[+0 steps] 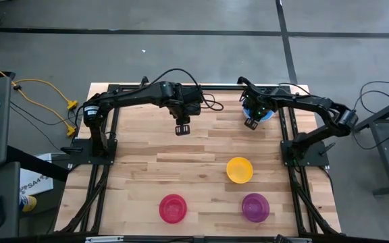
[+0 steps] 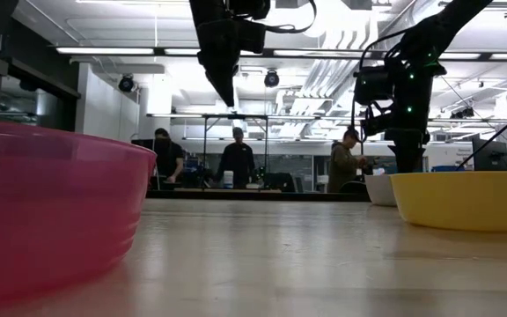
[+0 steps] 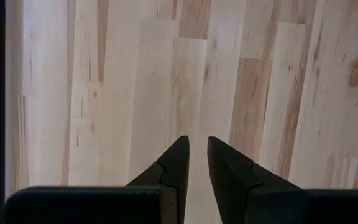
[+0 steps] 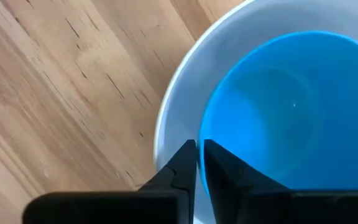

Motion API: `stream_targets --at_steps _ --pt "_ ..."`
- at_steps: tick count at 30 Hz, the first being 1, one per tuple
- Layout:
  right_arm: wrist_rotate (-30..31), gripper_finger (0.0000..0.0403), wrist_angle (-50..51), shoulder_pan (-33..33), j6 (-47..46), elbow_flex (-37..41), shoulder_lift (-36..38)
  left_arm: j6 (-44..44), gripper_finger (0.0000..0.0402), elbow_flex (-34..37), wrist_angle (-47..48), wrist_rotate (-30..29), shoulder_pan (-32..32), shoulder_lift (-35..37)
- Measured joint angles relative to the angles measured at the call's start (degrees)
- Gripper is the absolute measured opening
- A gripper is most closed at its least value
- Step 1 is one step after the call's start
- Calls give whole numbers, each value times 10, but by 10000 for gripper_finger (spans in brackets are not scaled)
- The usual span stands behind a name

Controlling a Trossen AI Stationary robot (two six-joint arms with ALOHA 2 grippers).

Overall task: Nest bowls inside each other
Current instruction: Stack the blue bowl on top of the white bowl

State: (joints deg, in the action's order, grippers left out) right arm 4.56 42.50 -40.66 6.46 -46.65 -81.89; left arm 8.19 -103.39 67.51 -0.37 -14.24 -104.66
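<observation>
- Finding the blue bowl (image 4: 291,106) nested in the white bowl (image 4: 185,93); right gripper (image 4: 197,163) narrowly parted at its rim, gripping nothing we can confirm.
- Noting the yellow bowl (image 1: 240,169), pinkish red bowl (image 1: 173,208) and purple bowl (image 1: 255,206) sitting apart on the surface (image 1: 154,162); left gripper (image 3: 197,155) hanging narrow, empty.

Five bowls on the surface (image 1: 201,152). At the far right: one bowl (image 4: 278,112) nested in another bowl (image 4: 185,93), right pincer (image 4: 199,163) above the rim. Near the middle right: a single bowl (image 1: 240,169). Along the near edge: two bowls (image 1: 173,208) (image 1: 255,207) side by side, well apart. Left pincer (image 1: 182,129) over bare surface, far centre.

Lab, strip lights (image 2: 104,50), workbenches (image 2: 209,189), people (image 2: 236,158)
</observation>
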Motion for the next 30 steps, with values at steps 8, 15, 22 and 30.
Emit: stream_targets --at_steps 8,15,22,30 --pt "16 28 1 0 3 0 0 -5 58 0 2 0 0 0" --pt "5 29 1 0 10 0 0 -5 58 0 2 0 0 0" --pt "-3 29 1 0 13 0 0 -7 58 0 2 0 0 0" --pt "-20 29 0 0 14 0 0 -7 58 0 2 0 0 0"
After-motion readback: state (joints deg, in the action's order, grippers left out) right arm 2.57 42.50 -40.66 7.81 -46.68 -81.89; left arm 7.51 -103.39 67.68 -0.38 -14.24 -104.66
